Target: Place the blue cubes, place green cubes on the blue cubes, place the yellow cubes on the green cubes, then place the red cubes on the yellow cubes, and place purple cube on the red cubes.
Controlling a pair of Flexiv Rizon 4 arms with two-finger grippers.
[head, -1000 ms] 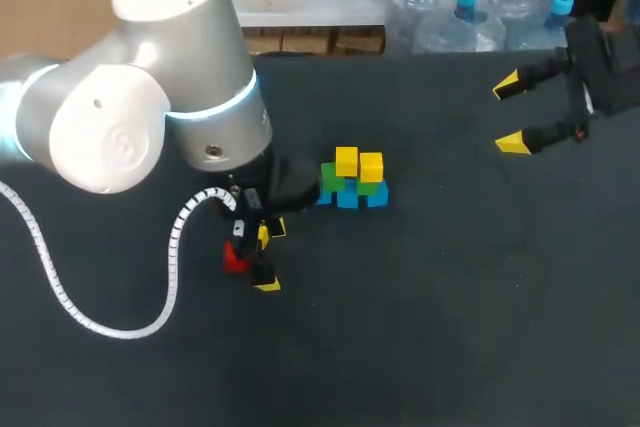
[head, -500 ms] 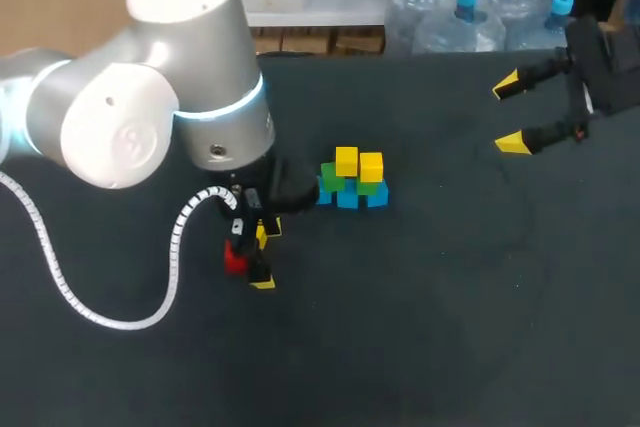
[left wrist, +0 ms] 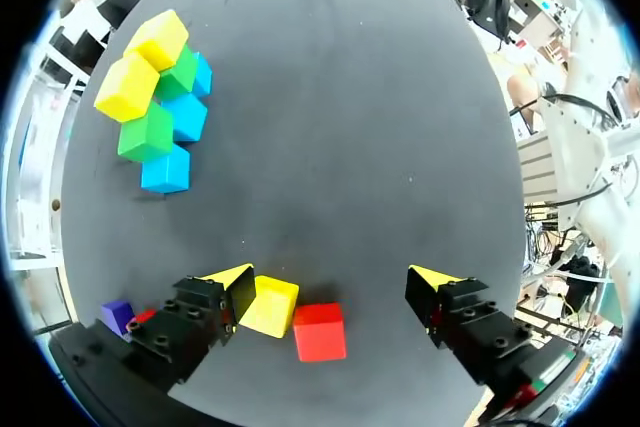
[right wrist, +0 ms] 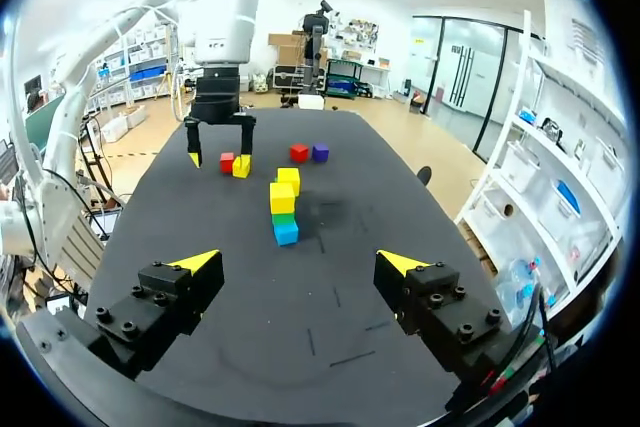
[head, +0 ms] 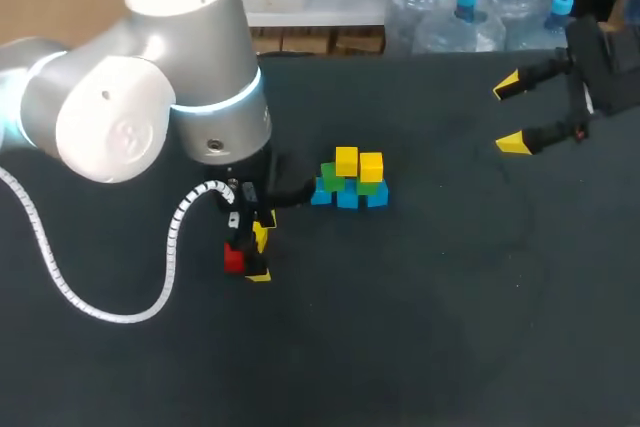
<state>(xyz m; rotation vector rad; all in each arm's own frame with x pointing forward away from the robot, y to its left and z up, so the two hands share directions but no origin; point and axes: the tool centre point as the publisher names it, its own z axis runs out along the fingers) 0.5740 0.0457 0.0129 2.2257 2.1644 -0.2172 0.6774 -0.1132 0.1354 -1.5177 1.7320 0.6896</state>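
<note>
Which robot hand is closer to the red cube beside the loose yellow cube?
Left. The left hand is open around the red cube, which lies between its fingers with the yellow cube. The right hand hangs far off, beyond the cube stack.

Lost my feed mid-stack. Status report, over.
Left claw open, straddling small red cube. Right claw open, off to the side. Loose yellow cube also inside left claw, in the way. Blue-green-yellow cube stack awaits red.

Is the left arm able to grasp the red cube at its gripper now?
Probably yes, but not cleanly. The red cube lies between the open fingers of the left gripper. A loose yellow cube touches it, also between the fingers, so closing may catch both.
</note>
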